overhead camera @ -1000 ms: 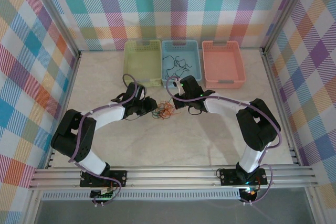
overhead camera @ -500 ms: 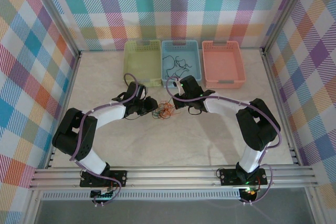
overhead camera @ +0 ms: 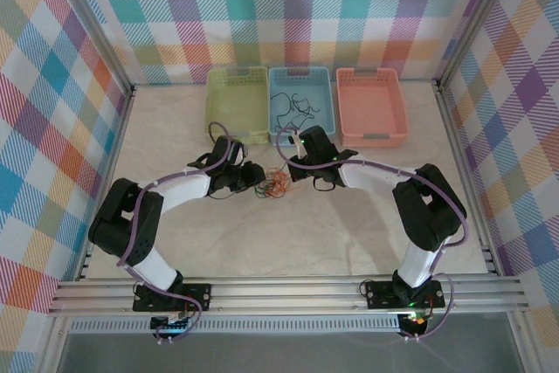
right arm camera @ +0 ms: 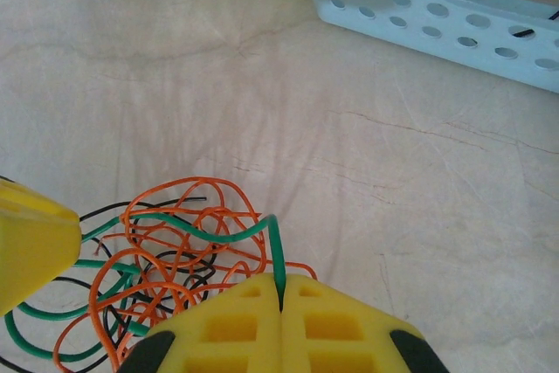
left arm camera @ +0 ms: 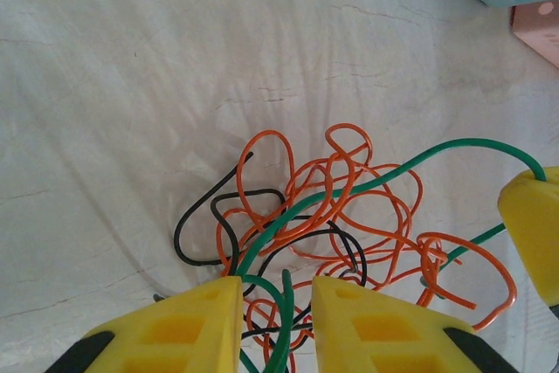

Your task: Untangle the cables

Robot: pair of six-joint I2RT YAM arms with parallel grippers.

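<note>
Where the two arms meet at mid-frame in the top view, the cables lie in one loose tangle on the table, btwn the L gripper on their left and the R gripper on their right. The tangle is mostly orange loops w/ a few black strands and one green wire running thru it.

L wrist view: the L fingers at the bottom edge stand a little apart. The green wire passes down thru the gap w/ room on each side, not squeezed. Orange and black loops spread just above the tips.

R wrist view: the R fingers at bottom centre are pressed together, pinching the green wire, which rises from the seam and bends left over the orange loops.

Upper part of the top view: green tray, blue tray and pink tray sit in a row by the back wall, apart from the tangle. The blue tray has thin black wires in it.
</note>
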